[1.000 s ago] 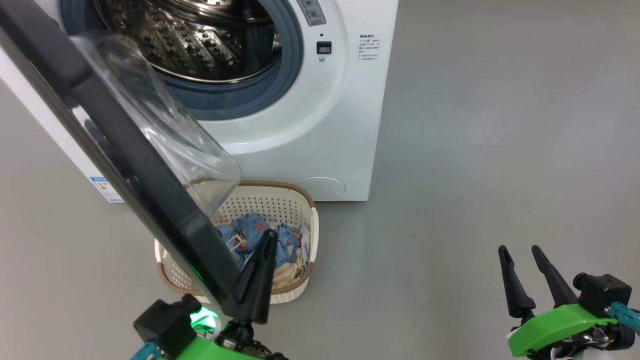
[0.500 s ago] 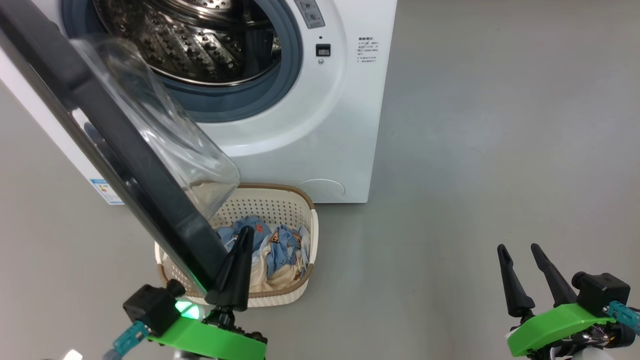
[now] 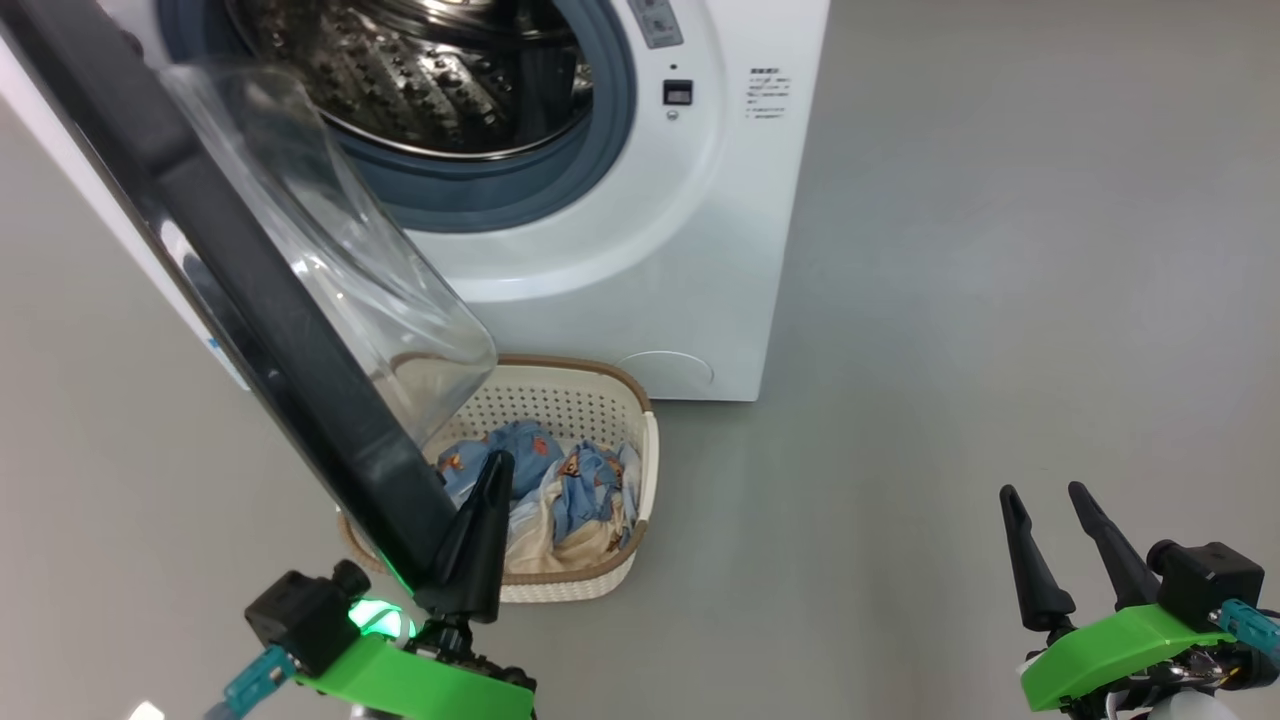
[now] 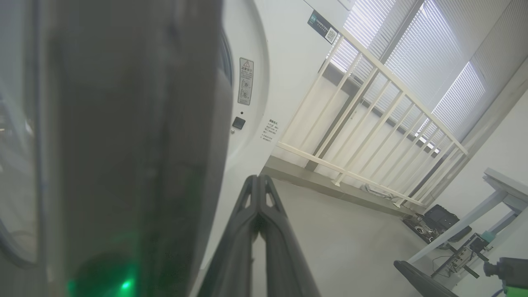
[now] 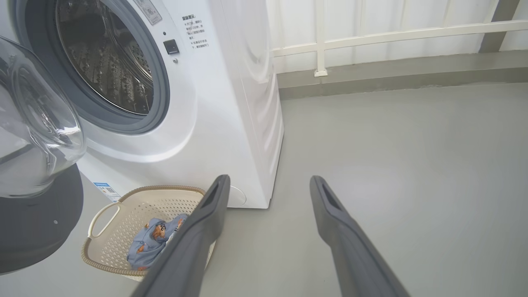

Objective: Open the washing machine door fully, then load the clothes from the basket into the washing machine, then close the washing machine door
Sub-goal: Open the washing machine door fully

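Listener: Where is the washing machine door (image 3: 270, 340)?

Describer: It stands open. Its black rim slants from the upper left of the head view down to the lower centre, and its clear glass bowl faces the washing machine (image 3: 620, 260).

Listener: And the laundry?

Describer: The clothes (image 3: 570, 490) lie in the basket (image 3: 560, 366). The basket is on the floor (image 3: 950, 300) at lower centre, just in front of the machine.

Listener: The grippers?

Describer: The left gripper (image 3: 498, 462) has its fingers pressed together and holds nothing. It sits just beside the door's bottom edge. The right gripper (image 3: 1043, 489) has its fingers spread and empty, and it hovers at the lower right, well apart from everything.
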### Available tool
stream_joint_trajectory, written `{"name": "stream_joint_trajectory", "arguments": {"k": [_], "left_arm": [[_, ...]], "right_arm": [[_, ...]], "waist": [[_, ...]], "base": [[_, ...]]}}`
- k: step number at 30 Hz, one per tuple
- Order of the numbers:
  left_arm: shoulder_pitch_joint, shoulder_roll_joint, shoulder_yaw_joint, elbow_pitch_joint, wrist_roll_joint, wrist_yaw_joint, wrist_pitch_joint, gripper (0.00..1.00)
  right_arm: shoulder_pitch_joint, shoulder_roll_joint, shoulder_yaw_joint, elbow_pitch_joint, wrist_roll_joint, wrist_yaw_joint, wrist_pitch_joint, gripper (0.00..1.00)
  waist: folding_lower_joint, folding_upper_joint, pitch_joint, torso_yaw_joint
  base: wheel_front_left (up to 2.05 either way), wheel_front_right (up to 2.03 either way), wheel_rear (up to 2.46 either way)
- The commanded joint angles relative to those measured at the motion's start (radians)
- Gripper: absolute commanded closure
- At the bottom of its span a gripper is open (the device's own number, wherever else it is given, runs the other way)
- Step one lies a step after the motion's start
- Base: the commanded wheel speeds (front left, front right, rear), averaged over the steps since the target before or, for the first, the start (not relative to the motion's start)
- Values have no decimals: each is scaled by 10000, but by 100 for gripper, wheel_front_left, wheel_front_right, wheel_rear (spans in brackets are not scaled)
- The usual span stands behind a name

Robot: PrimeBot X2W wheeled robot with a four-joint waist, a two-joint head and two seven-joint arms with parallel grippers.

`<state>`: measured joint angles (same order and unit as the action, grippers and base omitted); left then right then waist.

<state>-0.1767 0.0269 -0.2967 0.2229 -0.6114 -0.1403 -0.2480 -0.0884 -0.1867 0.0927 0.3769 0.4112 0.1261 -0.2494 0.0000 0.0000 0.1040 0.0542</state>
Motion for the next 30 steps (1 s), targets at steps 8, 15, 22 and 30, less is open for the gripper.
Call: {"name": "stream_joint_trajectory", "arguments": {"k": [8, 15, 22, 30], "left_arm": [[130, 253, 974, -369, 233, 96, -136, 100], [309, 249, 1273, -460, 345, 96, -137, 100], [403, 246, 1591, -448, 402, 96, -137, 100], [584, 250, 2084, -416, 511, 96, -137, 100]], "right_arm": [[-135, -239, -59, -374, -360, 46, -124, 0], [-144, -292, -125, -456, -496, 46, -124, 0], [-155, -349, -276, -531, -600, 46, -124, 0], [-167, -385, -285, -551, -627, 46, -124, 0]], "waist": [[0, 0, 166, 696], [0, 0, 211, 1213], [0, 0, 318, 1723], [0, 0, 400, 2182]], "base": [[0, 0, 0], [0, 0, 0], [0, 0, 0], [0, 0, 0]]}}
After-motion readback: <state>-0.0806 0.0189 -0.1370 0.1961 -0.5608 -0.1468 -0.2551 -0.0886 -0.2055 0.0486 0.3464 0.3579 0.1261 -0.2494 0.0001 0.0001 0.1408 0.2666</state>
